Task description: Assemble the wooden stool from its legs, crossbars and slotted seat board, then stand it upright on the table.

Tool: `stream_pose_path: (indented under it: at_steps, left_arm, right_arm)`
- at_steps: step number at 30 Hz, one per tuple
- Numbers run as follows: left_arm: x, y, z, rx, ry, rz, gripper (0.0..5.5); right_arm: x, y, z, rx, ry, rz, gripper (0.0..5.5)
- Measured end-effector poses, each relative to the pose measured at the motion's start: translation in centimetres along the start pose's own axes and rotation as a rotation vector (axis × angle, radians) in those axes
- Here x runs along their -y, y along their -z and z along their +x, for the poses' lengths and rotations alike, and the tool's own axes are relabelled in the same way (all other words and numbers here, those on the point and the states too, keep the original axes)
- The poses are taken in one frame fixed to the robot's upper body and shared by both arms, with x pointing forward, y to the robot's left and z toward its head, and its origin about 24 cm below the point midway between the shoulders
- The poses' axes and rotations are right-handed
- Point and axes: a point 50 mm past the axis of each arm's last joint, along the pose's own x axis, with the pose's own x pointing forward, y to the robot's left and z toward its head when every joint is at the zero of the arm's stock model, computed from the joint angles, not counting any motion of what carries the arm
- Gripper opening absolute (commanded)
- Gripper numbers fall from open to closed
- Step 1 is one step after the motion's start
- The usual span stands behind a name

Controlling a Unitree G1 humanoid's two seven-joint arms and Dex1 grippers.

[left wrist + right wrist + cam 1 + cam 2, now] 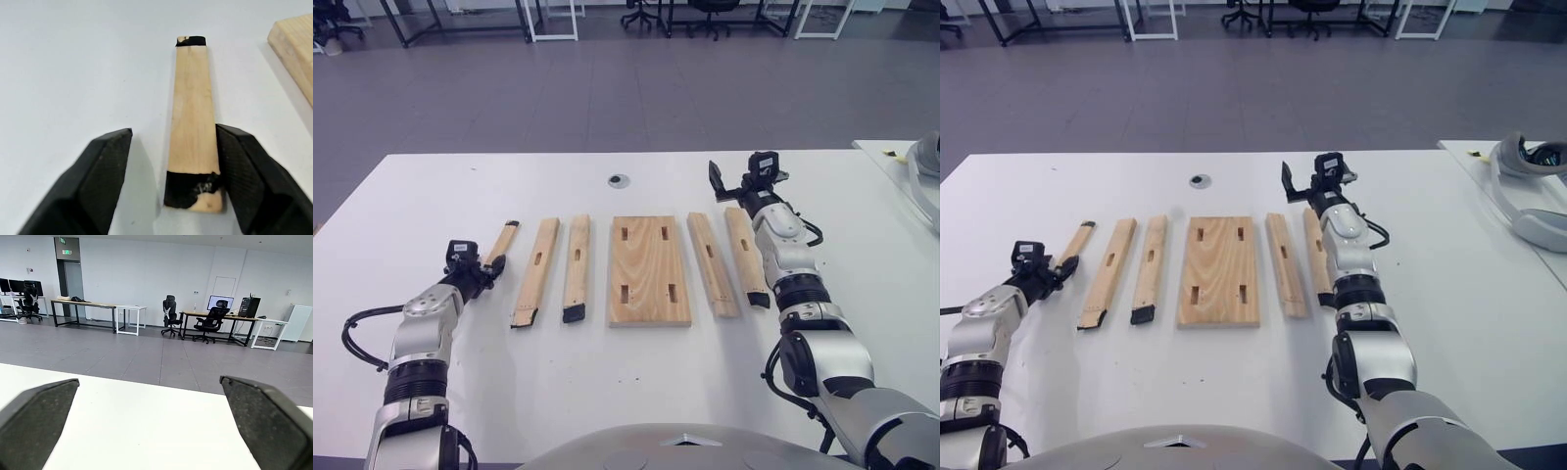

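My left claw (pixel 172 129) gapes around the crossbar (pixel 191 98), one finger touching; closing may skid it. My right claw (pixel 149 382) gapes empty.

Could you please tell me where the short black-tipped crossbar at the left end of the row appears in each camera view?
Left eye view: the crossbar is the row's leftmost piece, by the left gripper.
Right eye view: same spot, far left.
Left wrist view: centre, between the open jaws.
Right wrist view: looks off the table toward the room.
Shared landmark: the slotted leg beside it.
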Motion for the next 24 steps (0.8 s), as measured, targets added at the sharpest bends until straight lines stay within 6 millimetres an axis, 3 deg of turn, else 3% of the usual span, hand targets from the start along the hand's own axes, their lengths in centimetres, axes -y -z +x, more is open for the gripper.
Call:
stream_pose_path:
  at_steps: [8,11,13,16,19,22,24]
  left_arm:
    - [0.4,0.0,0.1,-0.004,0.024,0.013,1.34]
    - [0.0,0.0,-0.1,-0.004,0.014,0.028,1.3]
    - [0.0,-0.7,-0.5,0.091,0.023,0.048,1.3]
    - [1.9,-6.7,-1.7,0.402,0.127,0.052,1.3]
    - [5.9,-14.5,-4.4,0.747,0.311,0.12,1.3]
    - [9.3,-15.6,-5.4,0.763,0.476,0.188,1.3]
    - [11.1,-16.4,-5.9,0.778,0.566,0.233,1.3]
  right_arm:
    - [0.0,-0.1,0.1,0.006,-0.001,-0.011,5.4]
    - [0.0,-0.1,0.1,0.007,-0.004,-0.004,5.4]
    - [-0.6,-0.4,0.2,0.02,-0.043,0.105,5.4]
    - [-3.2,-2.3,0.7,0.067,-0.208,0.398,5.4]
    - [-7.0,-6.5,1.1,0.15,-0.451,0.702,5.4]
    - [-9.5,-8.8,1.1,0.14,-0.553,0.898,5.4]
    - [-11.6,-11.4,1.0,0.157,-0.655,1.015,5.4]
